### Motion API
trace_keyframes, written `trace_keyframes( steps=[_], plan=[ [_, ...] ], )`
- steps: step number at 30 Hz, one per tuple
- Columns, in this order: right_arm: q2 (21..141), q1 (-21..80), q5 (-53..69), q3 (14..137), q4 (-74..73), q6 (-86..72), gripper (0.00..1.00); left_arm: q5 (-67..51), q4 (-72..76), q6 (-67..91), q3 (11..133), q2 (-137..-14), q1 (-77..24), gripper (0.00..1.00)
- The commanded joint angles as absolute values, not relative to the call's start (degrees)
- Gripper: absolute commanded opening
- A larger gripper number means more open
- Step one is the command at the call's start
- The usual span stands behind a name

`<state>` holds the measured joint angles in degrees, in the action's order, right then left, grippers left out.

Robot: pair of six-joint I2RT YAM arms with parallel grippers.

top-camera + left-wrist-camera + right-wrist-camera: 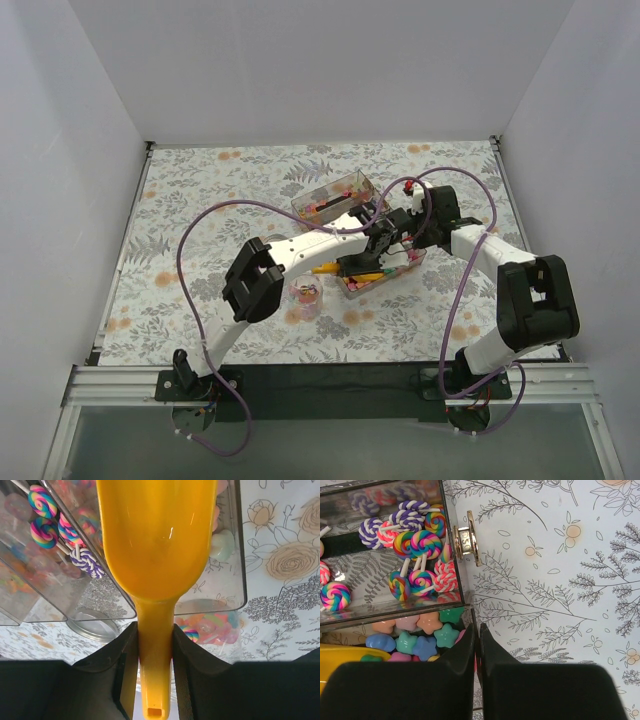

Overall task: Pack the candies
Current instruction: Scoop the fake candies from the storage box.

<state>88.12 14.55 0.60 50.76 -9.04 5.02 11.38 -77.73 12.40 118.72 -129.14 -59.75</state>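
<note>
My left gripper (pixel 156 645) is shut on the handle of the orange-yellow scoop (pixel 155 545). The scoop's bowl reaches over a clear compartment box (pixel 235 555). The candies show as pastel stars (pixel 425 630) and swirl lollipops (pixel 415 545) in the box's compartments. My right gripper (pixel 477 630) is shut on the box's thin side wall at the corner of the star compartment. In the top view both grippers, left (pixel 375 240) and right (pixel 400 240), meet over the box (pixel 385 278) at mid-table.
A small clear cup (pixel 305 295) holding a few candies stands just left of the box, with a round metal lid (pixel 92 625) beside it. A second clear box part (pixel 335 195) lies behind. A gold latch (pixel 465 540) juts from the box. Flower-print cloth (pixel 200 200) covers the table.
</note>
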Motion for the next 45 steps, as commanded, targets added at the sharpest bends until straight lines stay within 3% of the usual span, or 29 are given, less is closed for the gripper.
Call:
trace_keyframes(
  steps=[1, 21, 25, 37, 45],
  plan=[
    [87.4, 14.9, 3.3, 49.5, -9.0, 0.7, 0.01, 9.9, -73.4, 16.5, 120.9, -131.1, -60.6, 0.0],
    [87.8, 14.9, 7.1, 49.7, -8.9, -2.5, 0.01, 14.7, -67.7, 19.6, 126.6, -139.0, -61.3, 0.0],
    [87.3, 15.0, 6.7, 50.0, -9.1, -2.6, 0.16, 13.4, -65.3, 20.2, 126.9, -139.0, -61.4, 0.0],
    [82.9, 14.5, 5.3, 50.9, -10.2, -2.6, 0.51, 11.2, -51.8, 22.4, 111.5, -129.6, -59.1, 0.0],
    [78.5, 14.3, 2.3, 52.2, -13.1, -2.6, 0.65, 9.9, -42.7, 23.7, 104.2, -122.9, -58.0, 0.0]
  ],
)
